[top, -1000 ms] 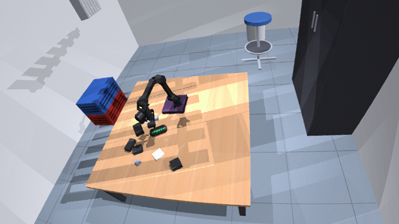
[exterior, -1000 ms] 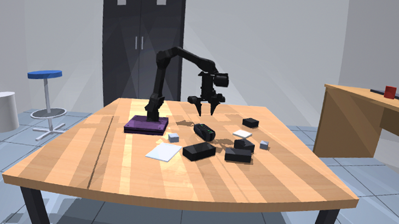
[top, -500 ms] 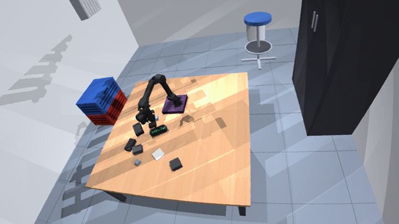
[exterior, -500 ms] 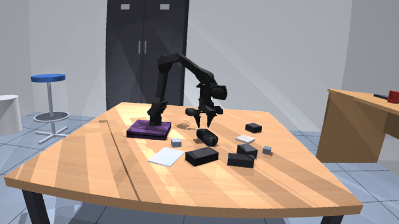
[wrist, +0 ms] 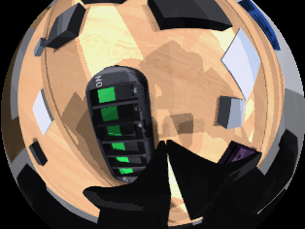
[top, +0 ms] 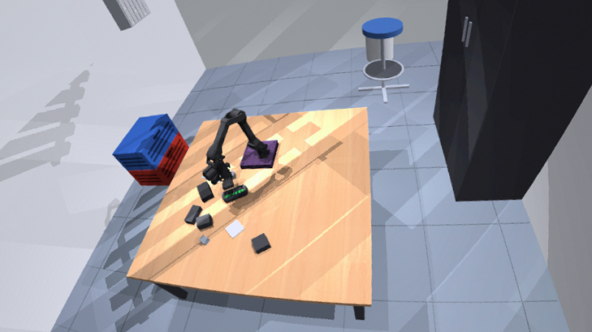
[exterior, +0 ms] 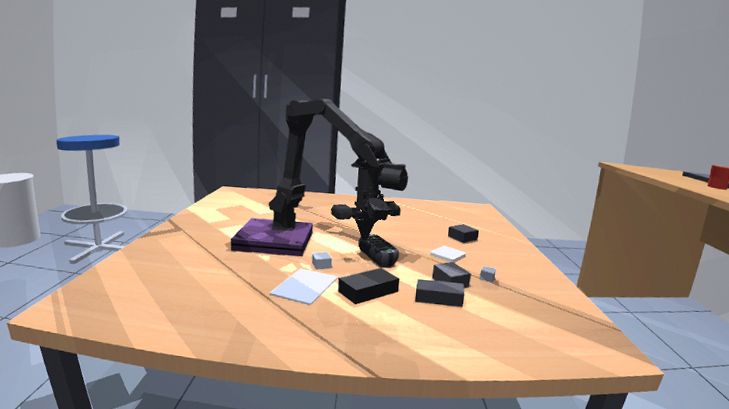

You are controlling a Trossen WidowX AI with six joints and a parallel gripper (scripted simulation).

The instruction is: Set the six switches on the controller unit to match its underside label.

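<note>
I hold the black parallel-jaw gripper [exterior: 366,235], pinched together and empty, over the dark grey six-switch controller unit [exterior: 378,249] near the bench's middle; probably poised to press one rocker squarely, gently.

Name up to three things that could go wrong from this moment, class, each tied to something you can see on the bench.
1. The shut claw sits low at one end of the controller unit; pressing off-centre could shove or tip the unit instead of flipping a rocker.
2. The unit rests on its base, label hidden, so any switch pressed now may be set wrongly.
3. A small grey cube and a black block lie close by; a sliding unit could knock them.
</note>
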